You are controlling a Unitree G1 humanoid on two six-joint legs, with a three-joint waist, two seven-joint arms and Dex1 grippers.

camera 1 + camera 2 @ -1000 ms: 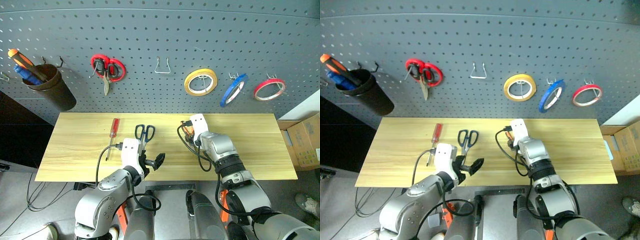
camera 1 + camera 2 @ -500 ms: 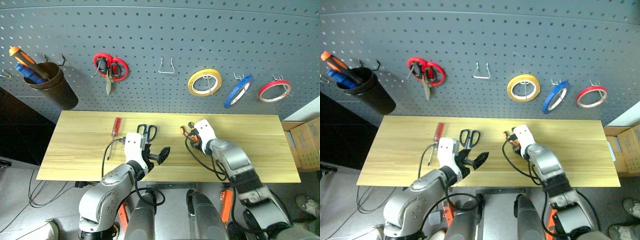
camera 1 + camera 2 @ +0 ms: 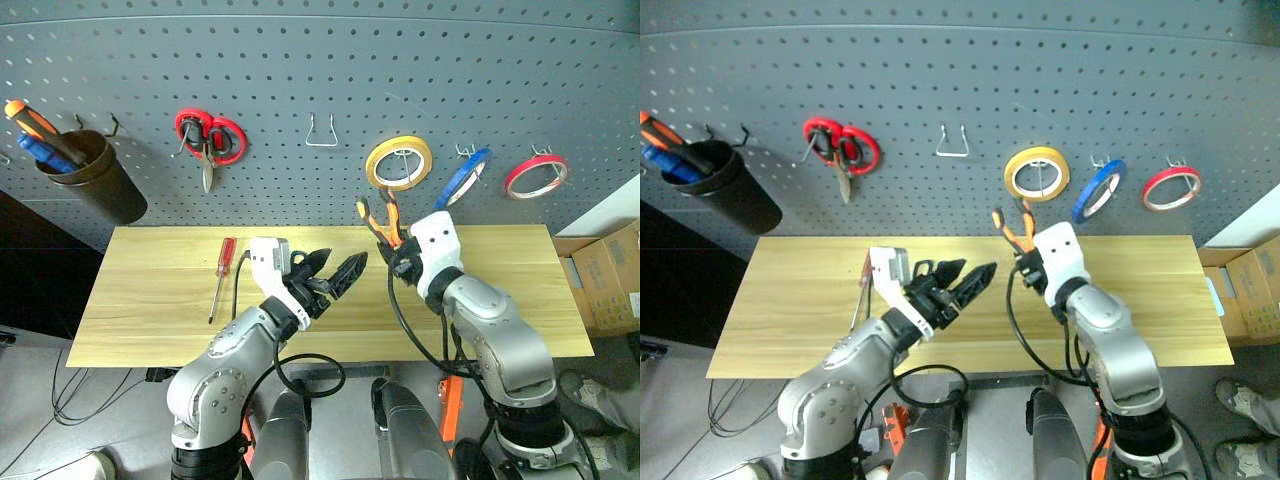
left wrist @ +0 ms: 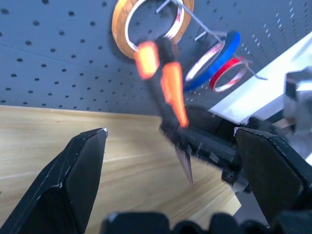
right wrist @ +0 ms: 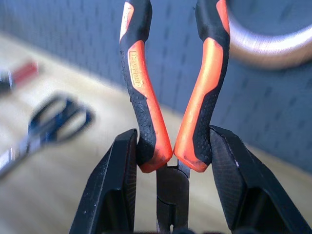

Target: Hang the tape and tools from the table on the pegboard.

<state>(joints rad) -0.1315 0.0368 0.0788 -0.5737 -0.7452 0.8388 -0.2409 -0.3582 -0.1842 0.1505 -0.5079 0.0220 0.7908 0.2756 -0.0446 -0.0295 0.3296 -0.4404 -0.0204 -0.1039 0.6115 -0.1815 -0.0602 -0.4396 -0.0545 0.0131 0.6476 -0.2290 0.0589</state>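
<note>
The small orange-and-black pliers [image 3: 377,219] stand handles-up in front of the pegboard [image 3: 300,60], just below the yellow roll. My right gripper [image 3: 398,255] is shut on them near the pivot [image 5: 171,181], its two pads [image 5: 122,165] outside the handles. To its left my left gripper [image 3: 345,258] hovers above the table [image 3: 150,300], open and holding nothing. The red-handled screwdriver [image 3: 225,262] lies on the table's left part. The dark-blue scissors [image 5: 24,144] lie on the wood, blurred. The thin blue tape [image 3: 445,199] hangs on a pegboard hook.
On the pegboard hang red-handled scissors [image 3: 210,135], a yellow roll [image 3: 399,162], a red roll [image 3: 537,176] and a bare wire hook [image 3: 321,132]. A dark cup [image 3: 90,175] at the left holds an orange-and-black screwdriver. Cardboard boxes [image 3: 605,280] stand right of the table.
My right gripper has lifted the pliers off the table up toward the pegboard. The left gripper has risen and swung right, staying open.
</note>
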